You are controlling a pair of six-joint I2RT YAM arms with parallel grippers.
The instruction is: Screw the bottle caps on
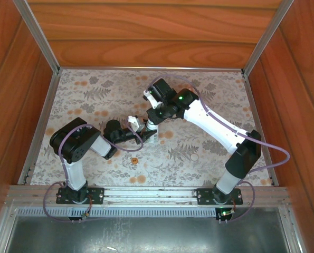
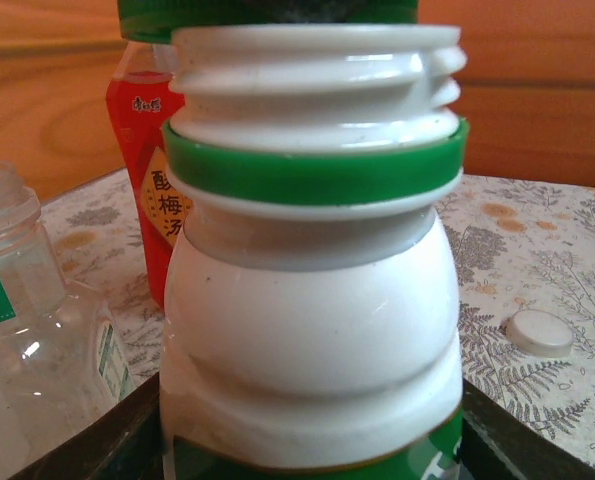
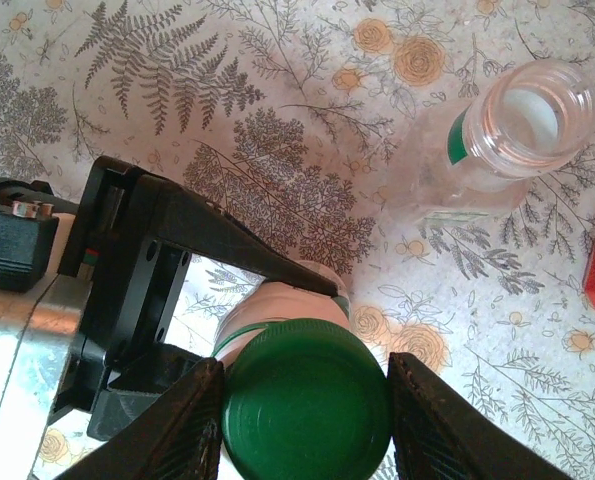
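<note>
The white bottle [image 2: 312, 330] stands upright on the flowered mat [image 2: 557, 260] near the middle of the table, between the two arms; its threaded neck is bare from lip to green collar ring, so nothing is screwed on yet; the plastic is opaque and I can't tell what is inside. The left gripper [image 2: 312, 455] has it clamped high on the body, a dark finger pressed to each flank, jaws part-way closed to the width of the bottle. From above, the right gripper [image 3: 307, 425] pinches the green cap [image 3: 302, 390] by its rim, one finger [image 3: 187, 420] on each side, jaws as wide as the cap; the cap sits level over the mouth of the white bottle, just at the lip, with all the threads showing beneath it.

The clear bottle [image 3: 532, 120] stands close beside, uncapped, mouth wide open; it looks empty, with a green strip of label below the neck. The red bottle [image 2: 142, 150] is upright behind the white one, printed label facing the left wrist camera; its top is hidden behind the green cap, so whether it is closed I can't tell.

The white cap [image 2: 539, 333] lies flat on the mat, off to one side and apart from all three bottles; the orange cap [image 1: 134, 159] lies alone on the mat nearer the arm bases, in front of the left gripper.
</note>
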